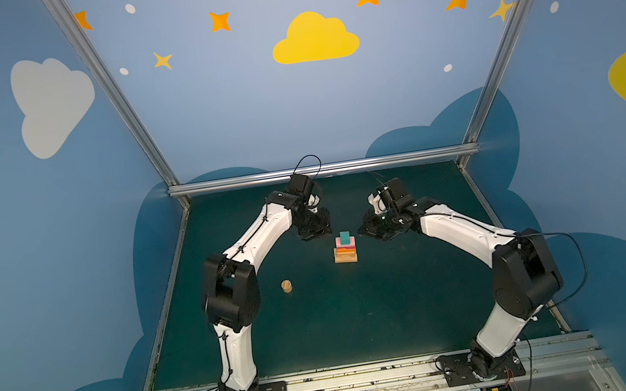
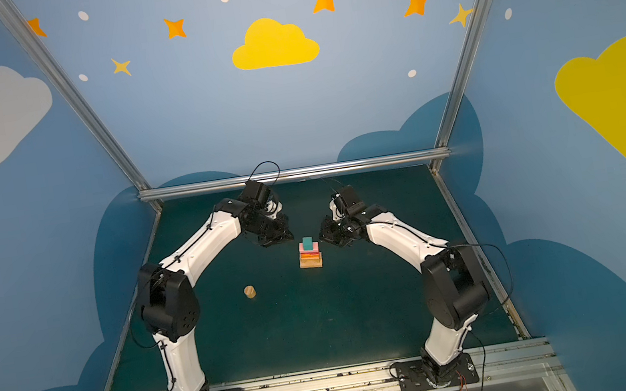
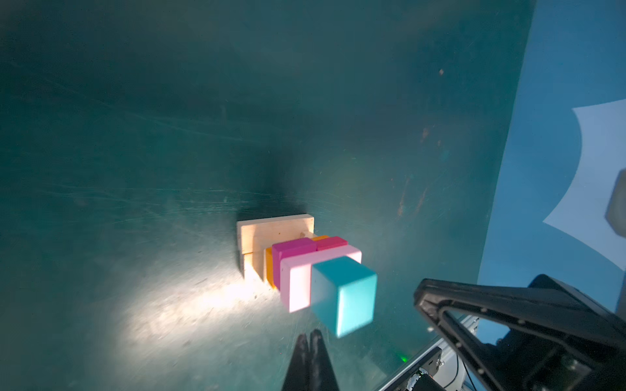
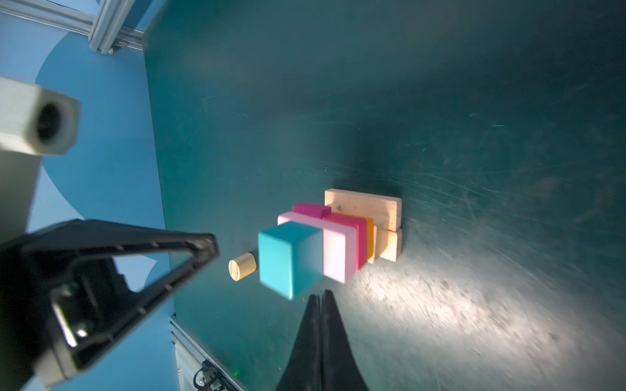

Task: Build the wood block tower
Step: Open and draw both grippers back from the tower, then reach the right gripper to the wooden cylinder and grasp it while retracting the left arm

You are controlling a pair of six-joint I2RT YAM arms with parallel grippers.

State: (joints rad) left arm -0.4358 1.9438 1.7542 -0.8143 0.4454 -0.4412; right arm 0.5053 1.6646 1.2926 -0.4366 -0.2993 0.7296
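Tower (image 1: 344,247): upright, narrow stack near the middle of the green mat (image 1: 363,315).
Base: plain tan blocks (image 3: 271,230), wider than the layers above.
Middle: thin orange block (image 3: 269,267), then magenta cube (image 3: 293,248) and red cube (image 3: 333,242) side by side, then pale pink block (image 3: 295,284).
Top: teal cube (image 1: 345,236), sitting square.
Cylinder (image 1: 286,286): tan, standing on end, well apart from the tower, nearer the front left.
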